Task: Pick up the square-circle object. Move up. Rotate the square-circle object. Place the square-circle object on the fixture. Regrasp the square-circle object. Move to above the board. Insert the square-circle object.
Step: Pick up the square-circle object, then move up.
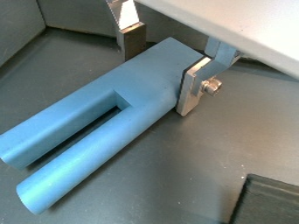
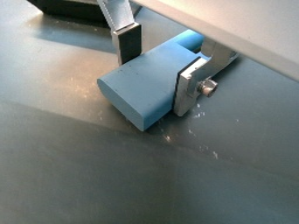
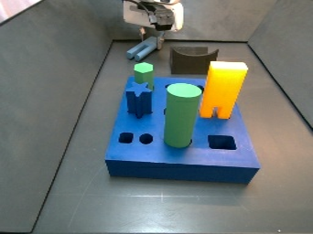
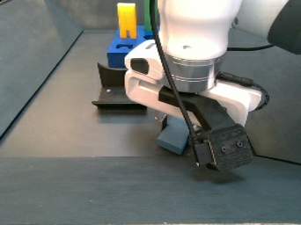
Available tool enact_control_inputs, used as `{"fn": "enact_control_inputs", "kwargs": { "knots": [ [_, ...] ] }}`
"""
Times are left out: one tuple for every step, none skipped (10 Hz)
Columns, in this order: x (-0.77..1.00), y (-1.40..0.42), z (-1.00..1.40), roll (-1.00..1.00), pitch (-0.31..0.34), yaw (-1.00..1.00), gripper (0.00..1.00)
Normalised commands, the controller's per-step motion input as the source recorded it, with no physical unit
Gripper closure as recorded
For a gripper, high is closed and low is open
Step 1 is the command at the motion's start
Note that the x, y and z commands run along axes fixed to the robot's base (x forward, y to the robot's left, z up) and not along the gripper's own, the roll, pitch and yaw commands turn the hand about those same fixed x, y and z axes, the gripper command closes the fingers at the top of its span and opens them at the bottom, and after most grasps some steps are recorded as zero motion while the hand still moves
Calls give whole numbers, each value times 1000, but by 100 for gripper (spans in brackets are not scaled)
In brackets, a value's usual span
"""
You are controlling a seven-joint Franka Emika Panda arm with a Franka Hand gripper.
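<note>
Wrist views both show the square-circle object [image 1: 100, 122] as a pale blue peg lying flat on the dark grey floor [image 1: 176, 175]: one end is a squared block, the other splits into two long rounded prongs with a slot between them. The gripper [image 1: 163, 57] straddles the blocky end, its silver fingers [image 2: 193, 83] closed on either side; one dark pad sits against the block's side, the other finger [image 2: 126, 39] against the opposite face, so the piece is pinched. In a side view the peg [image 3: 145, 46] lies at the upper centre of the frame, beside the dark fixture [image 3: 192, 60] and behind the blue board [image 3: 184, 146] with its green cylinder [image 3: 181, 114] and orange-yellow block [image 3: 224, 87]. Grey walls [image 3: 86, 64] enclose the floor.
</note>
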Motion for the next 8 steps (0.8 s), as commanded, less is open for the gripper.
{"fn": "enact_control_inputs", "kwargs": {
  "knots": [
    [0, 0, 0, 0, 0, 0, 100],
    [0, 0, 0, 0, 0, 0, 100],
    [0, 0, 0, 0, 0, 0, 100],
    [0, 0, 833, 0, 0, 0, 100],
    [63, 13, 863, 7, -23, 12, 100],
    [14, 4, 725, 13, 26, 5, 100],
    [5, 2, 639, 23, 48, 0, 100],
    [-2, 0, 422, 49, 97, -9, 100]
  ]
}}
